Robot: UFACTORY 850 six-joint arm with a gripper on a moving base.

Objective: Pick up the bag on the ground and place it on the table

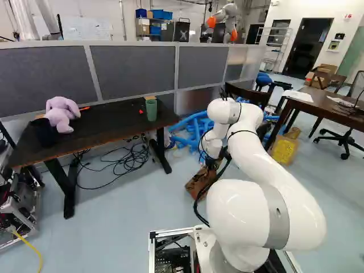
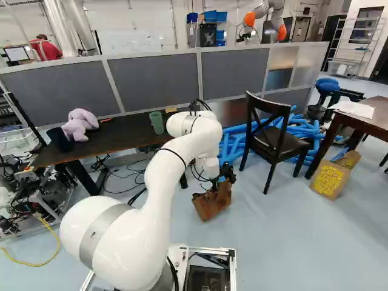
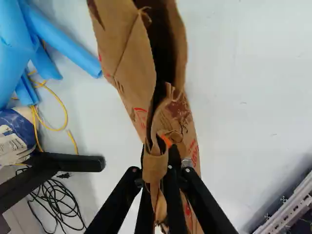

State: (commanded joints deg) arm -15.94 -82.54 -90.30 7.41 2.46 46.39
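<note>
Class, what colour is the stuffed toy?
The toy is pale purple, best in the right base view.

The bag (image 3: 129, 78) was brown with red markings, and the tubes (image 2: 229, 147) beyond it were bright blue. In the right base view, left of the bag, the toy (image 2: 79, 125) was lilac and the cup (image 2: 157, 123) green; right of it, the sack (image 2: 329, 180) was brown, patched yellow.

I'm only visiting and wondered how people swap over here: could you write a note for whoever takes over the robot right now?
Gripper: shut on the brown paper bag.
Bag: low, near the floor; can't tell if it is clear of it.
Done: bag gripped.
Left: lift it, place it on a table, perhaps the one with the plush toy; another table stands to the right.
</note>
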